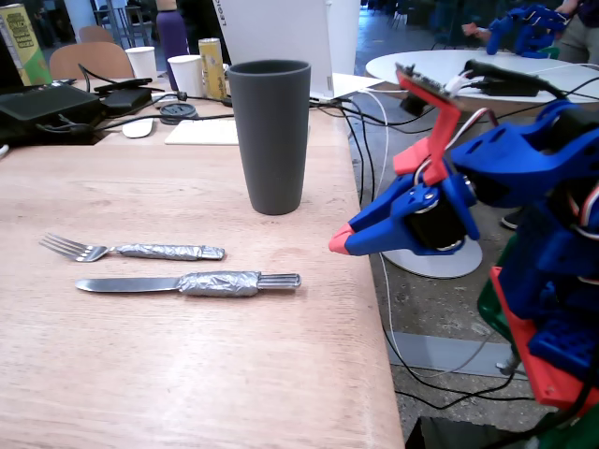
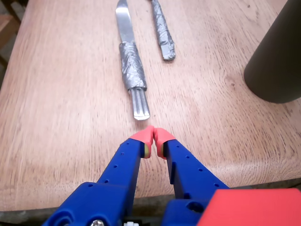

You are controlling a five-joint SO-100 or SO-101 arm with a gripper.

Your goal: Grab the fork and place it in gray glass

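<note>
The fork point(image 1: 131, 250) lies flat on the wooden table, tines to the left in the fixed view, its foil-wrapped handle pointing right. In the wrist view only its handle point(image 2: 162, 33) shows at the top. The gray glass point(image 1: 270, 136) stands upright behind it; its side shows at the right edge of the wrist view point(image 2: 277, 61). My blue gripper point(image 1: 339, 243) with red tips is shut and empty, hovering at the table's right edge, apart from the fork. In the wrist view the gripper point(image 2: 153, 135) sits just short of the knife's handle end.
A foil-wrapped knife point(image 1: 187, 282) lies parallel to the fork, nearer the front; it shows in the wrist view point(image 2: 131, 66). White paper cups point(image 1: 185, 73), a yellow can point(image 1: 212, 67), cables point(image 1: 365, 122) and black devices point(image 1: 47, 103) crowd the table's back. The table edge point(image 1: 370, 309) drops off at right.
</note>
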